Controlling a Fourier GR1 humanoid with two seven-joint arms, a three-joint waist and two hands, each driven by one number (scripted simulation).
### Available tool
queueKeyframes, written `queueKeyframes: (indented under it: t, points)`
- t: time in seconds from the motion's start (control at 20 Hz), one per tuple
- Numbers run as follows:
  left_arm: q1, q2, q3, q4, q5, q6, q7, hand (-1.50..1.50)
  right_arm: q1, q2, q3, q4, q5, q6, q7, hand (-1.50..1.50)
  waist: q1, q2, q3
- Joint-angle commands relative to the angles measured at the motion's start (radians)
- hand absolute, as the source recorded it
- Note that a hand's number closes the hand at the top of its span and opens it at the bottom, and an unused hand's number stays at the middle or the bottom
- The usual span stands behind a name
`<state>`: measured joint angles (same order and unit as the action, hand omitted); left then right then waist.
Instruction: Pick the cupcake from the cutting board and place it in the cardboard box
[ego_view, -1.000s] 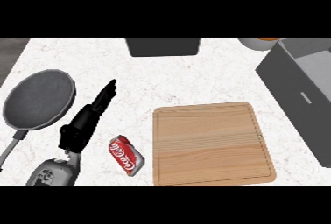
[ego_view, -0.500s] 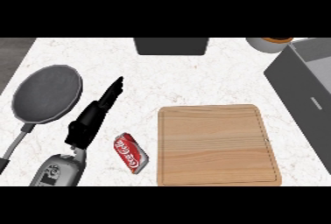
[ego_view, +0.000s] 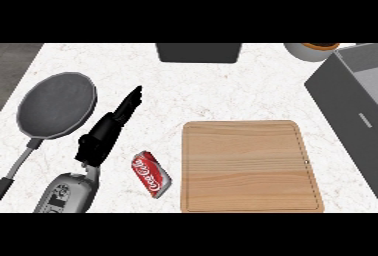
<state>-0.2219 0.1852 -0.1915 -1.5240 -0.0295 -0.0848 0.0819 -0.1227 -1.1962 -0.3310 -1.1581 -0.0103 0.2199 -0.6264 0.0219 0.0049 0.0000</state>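
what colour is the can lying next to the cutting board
Red with white lettering, the can shows in the head view.

A single head view looks steeply down on the white marble counter (ego_view: 221, 85), close above the rectangular wooden cutting board (ego_view: 251, 167).

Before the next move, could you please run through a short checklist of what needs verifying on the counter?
1. Cupcake on the cutting board: not ok, the board shows bare wood.
2. Cardboard box in view: cannot tell, none recognisable.
3. Left hand free: ok, fingers straight, holding nothing.
4. Right hand in view: not ok, not visible.
5. Soda can off the board: ok, lying to the board's left.
6. Frying pan out of the way: ok, at far left.
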Motion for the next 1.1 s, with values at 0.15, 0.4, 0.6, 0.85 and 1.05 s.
queueKeyframes:
  t: [0.15,0.4,0.6,0.85,1.05]
  points:
    - [0.046,-0.033,-0.032,-0.080,-0.016,0.000,0.048,0.00,-0.238,0.088,0.173,0.173,0.211,-0.094,-0.023,1.50,0.018,0.002,0.001]
    - [0.011,-0.070,-0.035,0.005,-0.075,0.036,0.003,0.00,-0.300,0.185,0.229,0.313,0.305,-0.117,-0.060,1.50,0.001,0.002,0.001]
    - [-0.020,-0.034,-0.001,-0.001,-0.037,-0.013,-0.002,0.00,-0.384,0.248,0.257,0.451,0.285,-0.010,0.051,-1.50,0.017,0.006,0.001]
    - [-0.004,-0.047,-0.004,-0.007,-0.048,-0.014,0.017,0.00,-0.510,0.284,0.262,0.658,0.347,0.020,-0.060,-1.50,0.013,0.005,0.002]
    - [-0.029,-0.047,0.016,0.031,-0.039,-0.023,-0.013,0.00,-0.557,0.308,0.163,0.731,0.236,0.095,-0.110,-1.50,0.012,0.008,0.003]
